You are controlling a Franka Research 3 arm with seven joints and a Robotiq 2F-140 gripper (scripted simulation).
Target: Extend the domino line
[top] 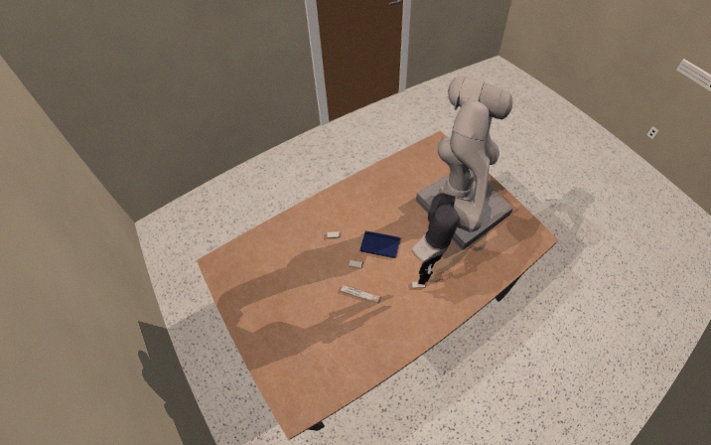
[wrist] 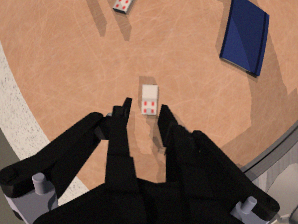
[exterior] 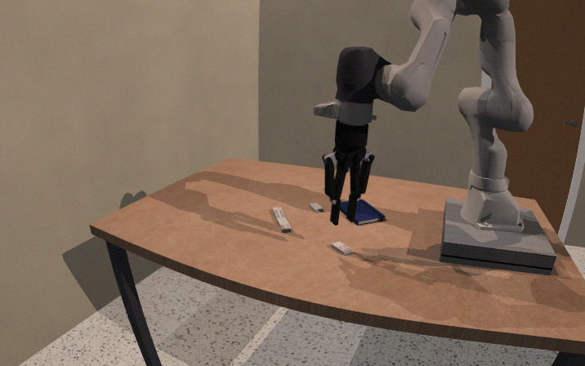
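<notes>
My gripper (top: 422, 276) (exterior: 342, 219) (wrist: 145, 110) points straight down, its fingers partly apart with nothing between them. It hangs above a single domino (top: 417, 284) (exterior: 341, 247) (wrist: 149, 99) that lies flat and face up with red pips near the table's front. The line of dominoes (top: 359, 293) (exterior: 281, 219) lies face up to the left of it. One blank-backed domino (top: 355, 263) (exterior: 316, 207) lies between the line and the book. Another (top: 333, 234) lies farther back.
A dark blue book (top: 380, 243) (exterior: 364, 212) (wrist: 245, 34) lies flat on the wooden table (top: 314, 367) (exterior: 216, 258), behind the gripper. The arm's grey base plate (top: 493, 215) (exterior: 496, 246) stands at the right end of the table.
</notes>
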